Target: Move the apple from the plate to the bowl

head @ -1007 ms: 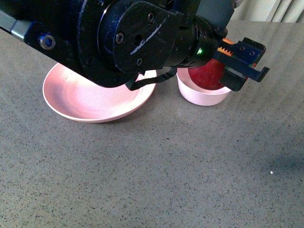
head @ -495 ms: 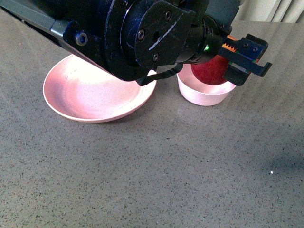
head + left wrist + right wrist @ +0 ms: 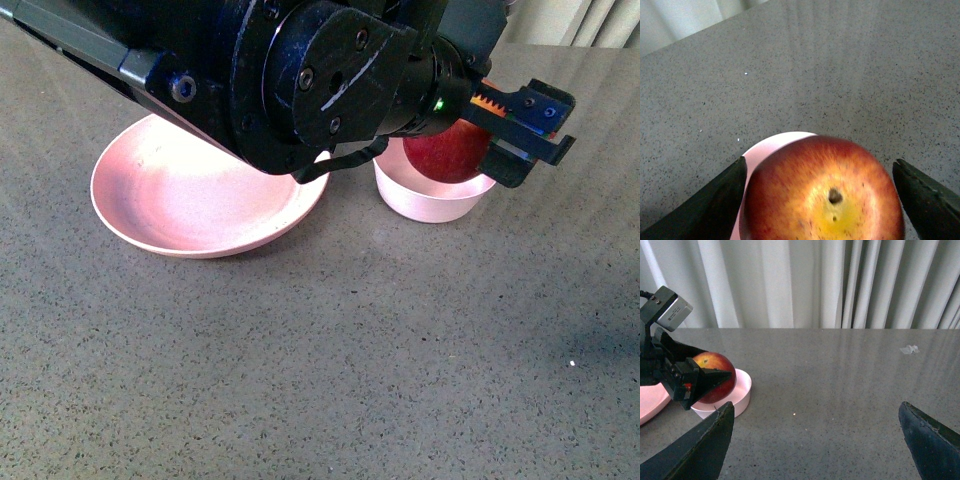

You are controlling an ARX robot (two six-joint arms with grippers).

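My left gripper [image 3: 478, 135] is shut on the red apple [image 3: 448, 155] and holds it just above the small pale pink bowl [image 3: 428, 203]. In the left wrist view the apple [image 3: 822, 195] fills the space between the dark fingers [image 3: 715, 200], its yellow stem patch facing the camera, and the bowl's rim [image 3: 771, 146] shows behind it. The wide pink plate [image 3: 190, 205] lies bare to the left of the bowl. From the right wrist view I see the apple [image 3: 717, 371] over the bowl [image 3: 737, 392]. The right gripper [image 3: 815, 440] is open over bare table.
The grey speckled tabletop [image 3: 350, 360] stretches in front of the plate and bowl. The left arm's dark body [image 3: 280, 70] covers the back of the plate. Pale curtains [image 3: 805, 282] hang behind the table's far edge.
The left gripper has lifted the apple a little and shifted it slightly right over the bowl. Plate and bowl have not moved.
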